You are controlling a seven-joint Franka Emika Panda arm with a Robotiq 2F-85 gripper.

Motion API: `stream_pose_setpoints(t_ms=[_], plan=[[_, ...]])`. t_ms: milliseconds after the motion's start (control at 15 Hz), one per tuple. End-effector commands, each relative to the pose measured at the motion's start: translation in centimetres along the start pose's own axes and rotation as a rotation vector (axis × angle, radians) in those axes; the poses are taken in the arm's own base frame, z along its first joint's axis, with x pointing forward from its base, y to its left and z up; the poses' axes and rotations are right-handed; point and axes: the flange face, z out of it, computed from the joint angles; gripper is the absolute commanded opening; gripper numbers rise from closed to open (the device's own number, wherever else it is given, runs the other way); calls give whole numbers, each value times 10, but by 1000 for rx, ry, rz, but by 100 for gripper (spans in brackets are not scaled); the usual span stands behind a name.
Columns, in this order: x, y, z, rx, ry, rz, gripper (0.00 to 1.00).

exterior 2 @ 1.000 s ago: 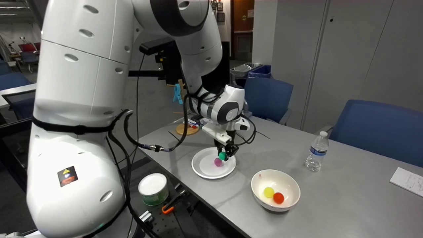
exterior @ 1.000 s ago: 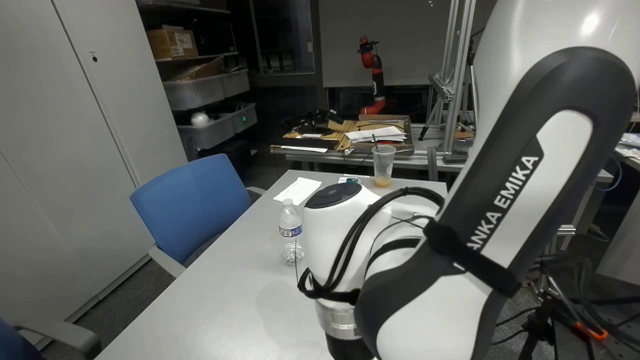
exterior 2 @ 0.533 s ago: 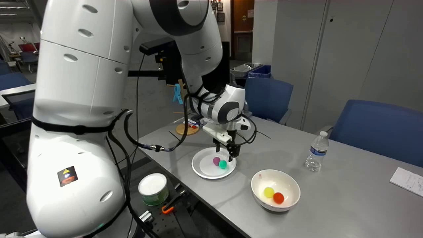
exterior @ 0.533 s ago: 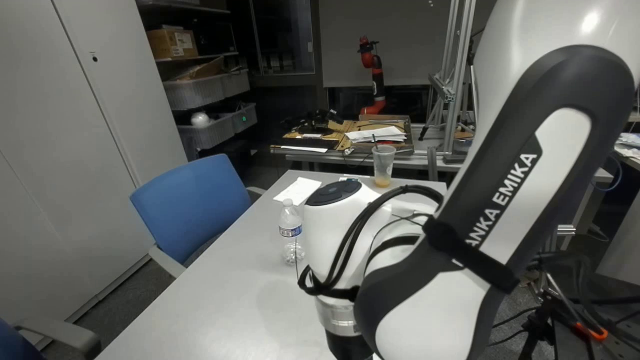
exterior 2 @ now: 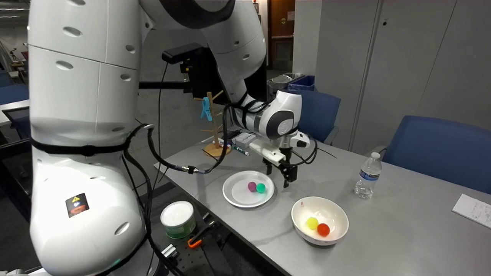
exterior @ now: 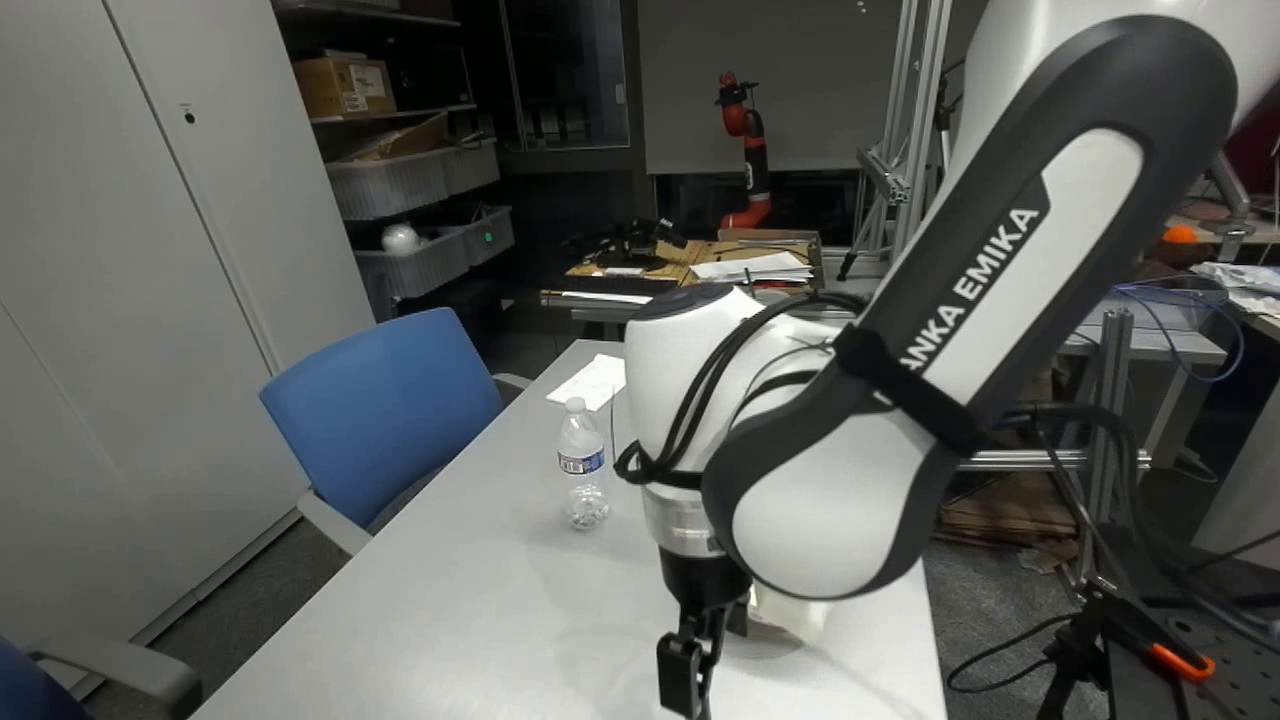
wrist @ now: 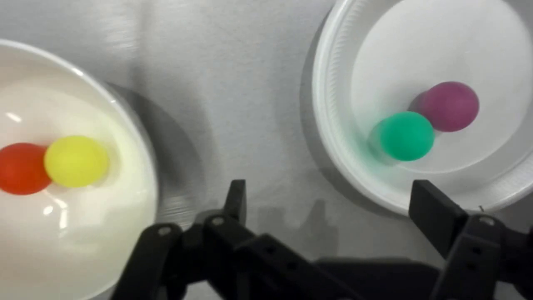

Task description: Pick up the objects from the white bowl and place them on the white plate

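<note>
Two balls, one yellow (exterior 2: pixel 312 222) and one red (exterior 2: pixel 323 229), lie touching inside the white bowl (exterior 2: pixel 337 216). On the white plate (exterior 2: pixel 236 194) rest a purple ball (wrist: pixel 450 106) and a green ball (wrist: pixel 407 136), side by side. My gripper (wrist: pixel 329 187) is open, its fingers wide apart with only bare table seen between them. In the wrist view it hangs between the bowl (wrist: pixel 95 233) and the plate (wrist: pixel 387 54), one finger (wrist: pixel 437 216) overlapping the plate's rim. In an exterior view the gripper (exterior 2: pixel 277 178) is above the table, just beyond the plate.
A clear water bottle (exterior 2: pixel 369 176) stands behind the bowl, and a paper sheet (exterior 2: pixel 473 210) lies farther along the table. Past the plate are a wooden peg stand (exterior 2: pixel 217 149), markers and a small grey box (exterior 2: pixel 245 140). A lidded can (exterior 2: pixel 177 219) sits near the arm's base.
My gripper has opened and let go of the green ball, which dropped onto the plate beside the purple one. The arm has since lifted and moved off the plate, rightward in an exterior view.
</note>
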Motion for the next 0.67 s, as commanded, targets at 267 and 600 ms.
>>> stream_pose_setpoints(t_ms=[267, 600], plan=[[-5, 115, -31, -63, 38, 326, 100], [-15, 155, -8, -55, -14, 540, 100]])
